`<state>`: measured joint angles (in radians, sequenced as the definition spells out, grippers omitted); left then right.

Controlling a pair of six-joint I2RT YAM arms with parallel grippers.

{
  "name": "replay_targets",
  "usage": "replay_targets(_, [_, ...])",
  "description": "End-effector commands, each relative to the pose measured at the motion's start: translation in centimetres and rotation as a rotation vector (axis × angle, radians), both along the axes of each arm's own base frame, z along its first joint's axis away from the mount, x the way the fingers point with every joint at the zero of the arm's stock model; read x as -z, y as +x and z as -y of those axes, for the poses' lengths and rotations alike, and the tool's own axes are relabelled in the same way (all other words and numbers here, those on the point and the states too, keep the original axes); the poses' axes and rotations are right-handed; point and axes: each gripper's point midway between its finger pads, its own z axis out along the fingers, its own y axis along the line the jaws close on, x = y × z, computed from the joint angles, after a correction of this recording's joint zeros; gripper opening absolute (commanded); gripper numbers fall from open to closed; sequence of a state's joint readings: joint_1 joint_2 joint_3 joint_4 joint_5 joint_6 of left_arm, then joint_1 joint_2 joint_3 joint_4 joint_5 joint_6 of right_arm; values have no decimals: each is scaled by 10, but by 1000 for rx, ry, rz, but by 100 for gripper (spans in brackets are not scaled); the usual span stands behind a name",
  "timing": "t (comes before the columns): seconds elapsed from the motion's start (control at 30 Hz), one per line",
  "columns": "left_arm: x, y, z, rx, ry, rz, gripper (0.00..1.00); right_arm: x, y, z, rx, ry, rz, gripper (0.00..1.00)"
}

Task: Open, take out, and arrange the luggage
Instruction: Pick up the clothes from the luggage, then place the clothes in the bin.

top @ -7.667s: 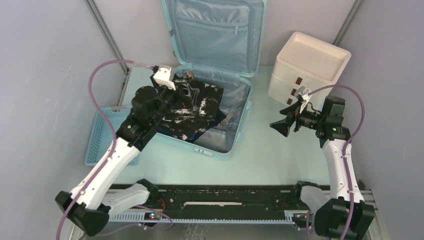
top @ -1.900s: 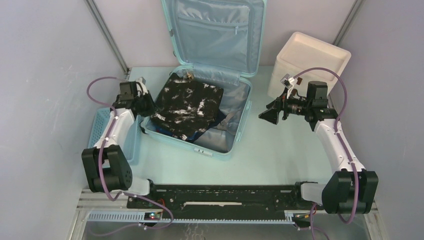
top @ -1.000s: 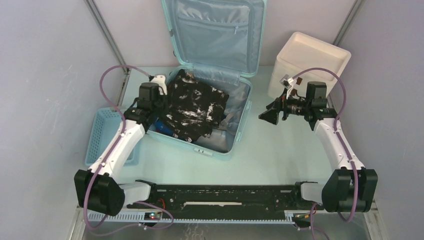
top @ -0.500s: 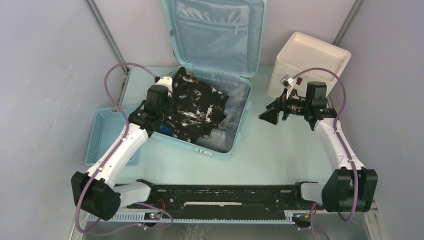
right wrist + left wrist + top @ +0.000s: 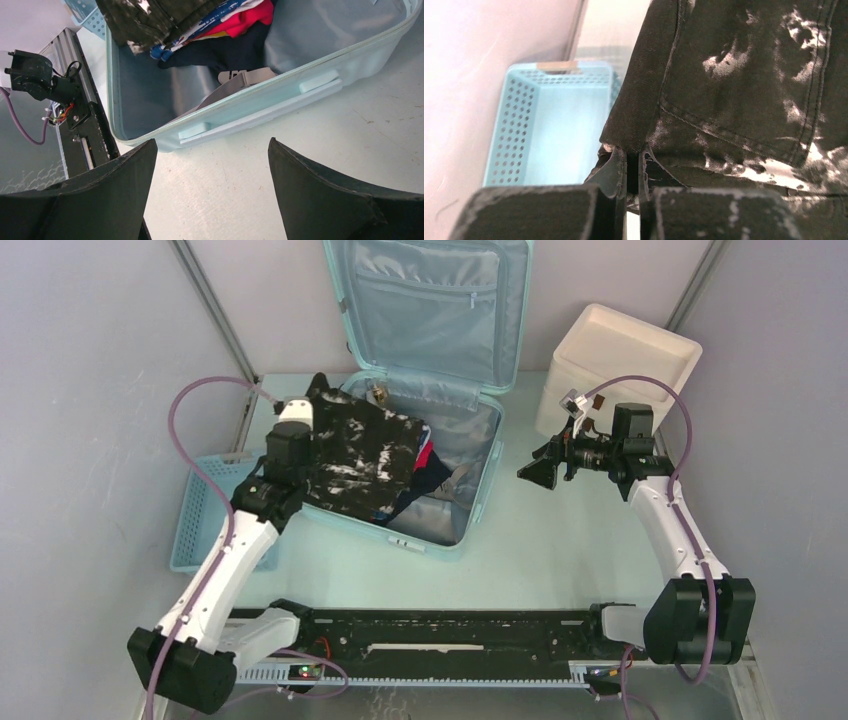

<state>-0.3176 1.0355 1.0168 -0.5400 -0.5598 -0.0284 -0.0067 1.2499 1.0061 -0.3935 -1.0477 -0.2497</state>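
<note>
The luggage [image 5: 478, 502] lies open on the table, its lid [image 5: 430, 310] standing up at the back. My left gripper [image 5: 308, 452] is shut on the edge of a black garment with white splatter [image 5: 365, 455], holding it over the case's left side. In the left wrist view the fingertips [image 5: 633, 156] pinch a fold of that garment [image 5: 744, 75]. Red and blue clothes [image 5: 422, 462] show beneath it. My right gripper [image 5: 530, 472] hovers open to the right of the case, nothing between its fingers. Its wrist view has the gripper [image 5: 212, 142] above bare table near the case's rim [image 5: 260, 107].
A blue slatted basket [image 5: 205, 510] sits left of the case, also under my left gripper [image 5: 554, 125]. A cream-white box [image 5: 620, 365] stands at the back right. Dark clothes [image 5: 225, 50] and a grey strap [image 5: 235, 82] lie inside the case. A black rail [image 5: 440, 630] runs along the near edge.
My left gripper has carried the black garment leftward toward the case's left rim, uncovering red and blue clothes. The right arm has moved only slightly.
</note>
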Motion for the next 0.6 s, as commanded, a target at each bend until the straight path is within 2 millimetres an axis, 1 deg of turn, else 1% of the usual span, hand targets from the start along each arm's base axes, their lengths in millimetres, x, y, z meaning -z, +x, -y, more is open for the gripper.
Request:
replay_targets(0.0, [-17,-23,-64,-226,82,76,0,-9,1,-1,-12,-7,46,91])
replay_targets(0.17, [-11,-41,-94,-336,78,111,0,-9,0,-2,-17,-3,42,91])
replay_targets(0.3, [-4,-54,-114,-414,84,135,0,-9,-1,-3,-25,9,30,91])
replay_targets(0.4, [-9,-66,-128,-480,110,177,0,-10,-2,-4,-31,17,27,91])
replay_targets(0.47, [-12,-78,-143,-554,131,206,0,-12,-3,-4,-33,21,30,91])
replay_targets(0.57, [-22,-90,-157,-628,178,261,0,-15,-5,-4,-35,30,33,91])
